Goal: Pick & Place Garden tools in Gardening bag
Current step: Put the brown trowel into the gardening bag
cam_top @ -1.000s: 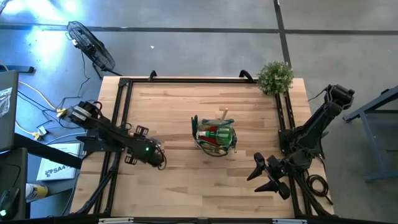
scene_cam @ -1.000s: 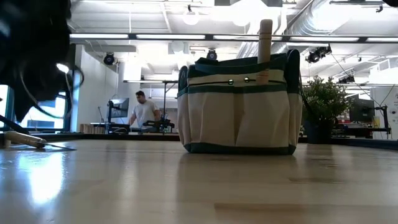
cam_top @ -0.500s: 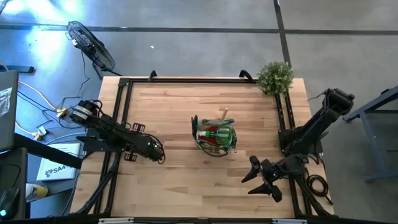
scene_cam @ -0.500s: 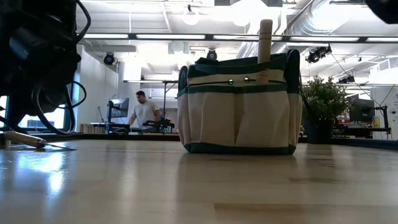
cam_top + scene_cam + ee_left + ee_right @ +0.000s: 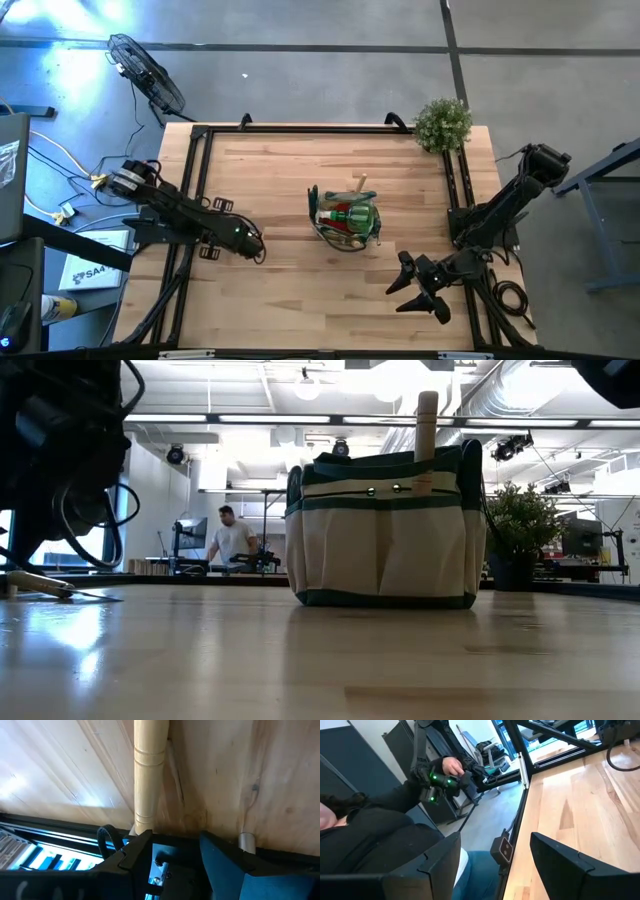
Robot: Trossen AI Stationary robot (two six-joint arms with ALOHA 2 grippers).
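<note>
The gardening bag (image 5: 345,218), beige with green trim, stands upright at the table's middle (image 5: 385,530). Red and green tools fill it, and a wooden handle (image 5: 427,430) sticks up out of its top. A wooden-handled trowel (image 5: 50,585) lies flat on the table at the left. My left gripper (image 5: 255,245) points down over the trowel, fingers apart (image 5: 172,855). The trowel's handle (image 5: 150,775) runs up to one fingertip and does not lie between the fingers. My right gripper (image 5: 405,288) hovers open near the table's right front (image 5: 495,860), with nothing in it. My left gripper has one fingertip (image 5: 137,850) over the near end of the trowel's wooden handle (image 5: 144,822). The finger hides that spot, and I cannot tell whether it touches. The trowel lies flat on the table.
A bushy green plant (image 5: 442,123) stands at the far right corner. A black frame (image 5: 200,180) borders the tabletop. In the right wrist view a person's hand (image 5: 447,770) holds a controller beyond the table edge. Bare wood lies between the bag and each gripper.
My left gripper has moved a little over the trowel and is still moving slowly. My right gripper has come down and moved a little toward the table's left, staying open. The bag and the trowel have not moved.
</note>
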